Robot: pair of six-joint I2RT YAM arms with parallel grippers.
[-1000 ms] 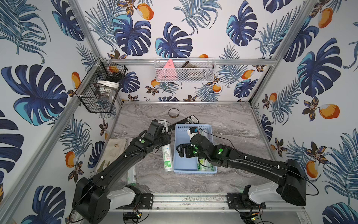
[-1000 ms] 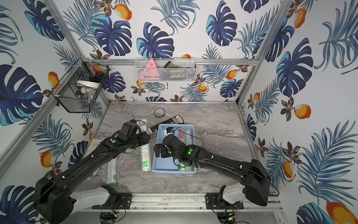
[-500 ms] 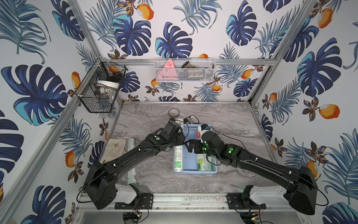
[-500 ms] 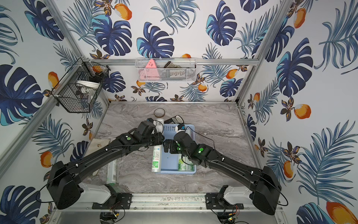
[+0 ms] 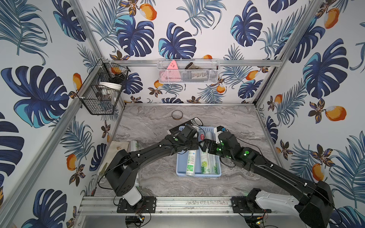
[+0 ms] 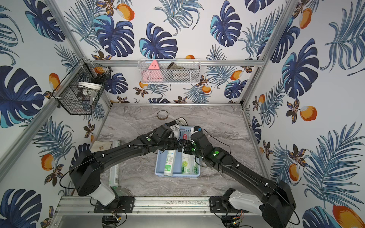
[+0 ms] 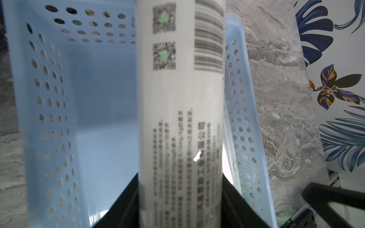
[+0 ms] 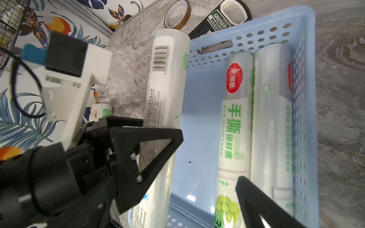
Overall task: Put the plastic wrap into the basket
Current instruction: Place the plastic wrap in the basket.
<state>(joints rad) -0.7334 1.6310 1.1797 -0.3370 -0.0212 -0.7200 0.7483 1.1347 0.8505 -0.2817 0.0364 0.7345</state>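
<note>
Slim green-printed plastic wrap roll (image 5: 190,163): left gripper (image 5: 194,147) is clenching it over left side of light blue perforated basket (image 5: 209,175); right gripper (image 5: 205,145) is hovering agape. Risk: end catching rim, roll tipping out.

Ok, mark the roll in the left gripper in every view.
Top view: held roll over the blue basket.
Top view: held roll, same place.
Left wrist: held roll fills the middle.
Right wrist: held roll beside the red-marked roll.
Shared landmark: the blue basket's perforated wall.

Black holder (image 8: 219,21) marked "GREENER"; plastic wrap roll (image 8: 235,128) marked "手撕保鲜膜", red oval "美丽雅", and "300" in both top views.
</note>
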